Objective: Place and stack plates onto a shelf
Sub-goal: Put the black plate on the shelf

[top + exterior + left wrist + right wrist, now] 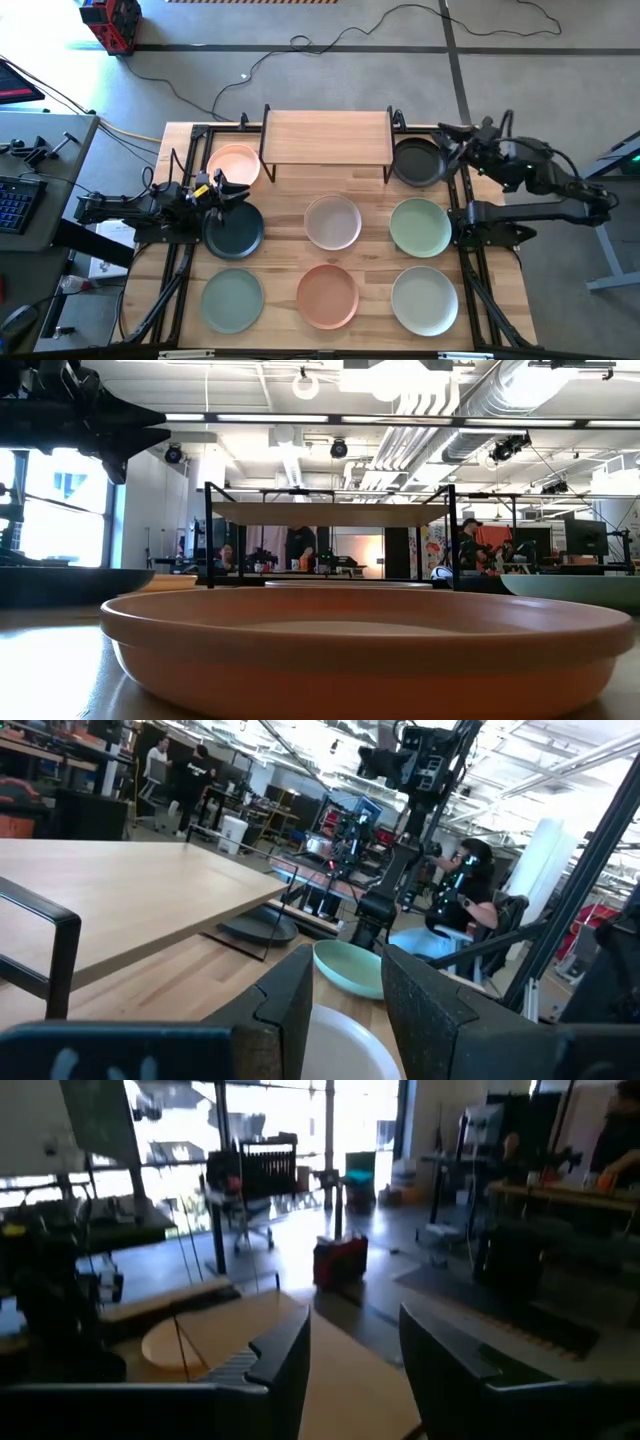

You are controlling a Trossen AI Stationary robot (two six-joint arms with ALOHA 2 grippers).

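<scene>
The shelf (325, 138), a light wood board on black legs, stands at the table's far middle with nothing on its top. Several plates lie flat on the tabletop: peach (233, 165), dark teal (233, 230), whitish (332, 221), black (418, 161), pale green (420, 227), sage green (232, 300), terracotta (327, 295) and another whitish one (424, 300). My left gripper (225, 190) hovers open between the peach and dark teal plates, pointing toward the table's right. My right gripper (450, 140) is open, raised beside the black plate's right rim, pointing toward the shelf.
Black frame rails (180, 250) run along the table's left and right sides. The terracotta plate (360, 650) fills the low view's foreground, with the shelf (330, 512) behind it. People sit at desks in the room beyond the table.
</scene>
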